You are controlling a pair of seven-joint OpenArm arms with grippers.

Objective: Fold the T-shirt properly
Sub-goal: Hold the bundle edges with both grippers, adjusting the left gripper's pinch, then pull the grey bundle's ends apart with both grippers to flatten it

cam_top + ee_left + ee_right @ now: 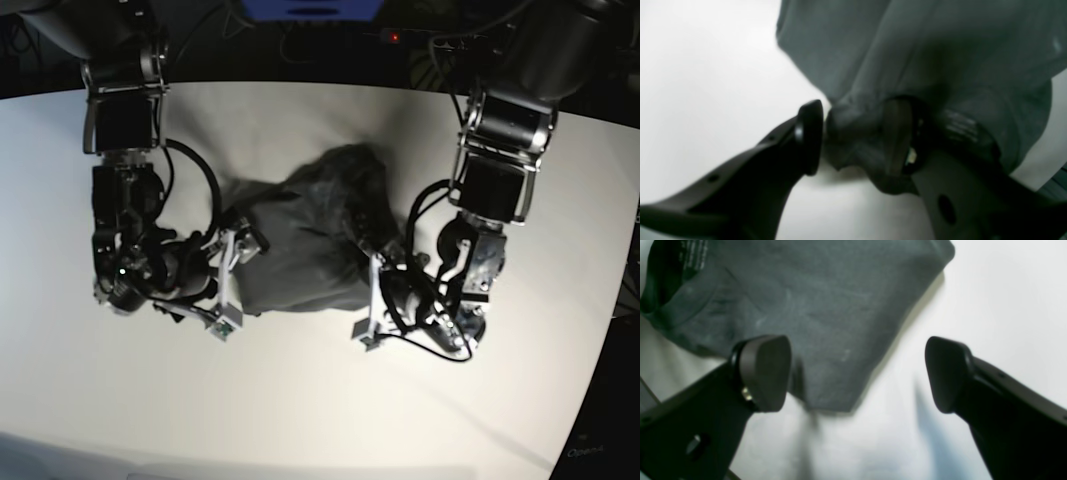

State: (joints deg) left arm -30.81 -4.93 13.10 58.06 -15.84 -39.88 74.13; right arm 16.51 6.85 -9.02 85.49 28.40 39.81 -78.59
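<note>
The dark grey T-shirt (300, 240) lies crumpled in a heap at the middle of the white table (300, 410). In the left wrist view my left gripper (853, 133) stands with its jaws apart. A bunched fold of the T-shirt (923, 50) sits between them, and cloth drapes over the right-hand pad (897, 133). In the base view the left gripper (370, 300) is at the heap's right edge. My right gripper (857, 373) is wide open above a corner of the T-shirt (826, 306), one finger over cloth and the other over bare table. It sits at the heap's left edge (228, 285).
The table ends in a dark edge along the back (300, 75) and at the right (625, 300), with cables and a blue object (310, 8) behind it. Both arms reach down from the back corners.
</note>
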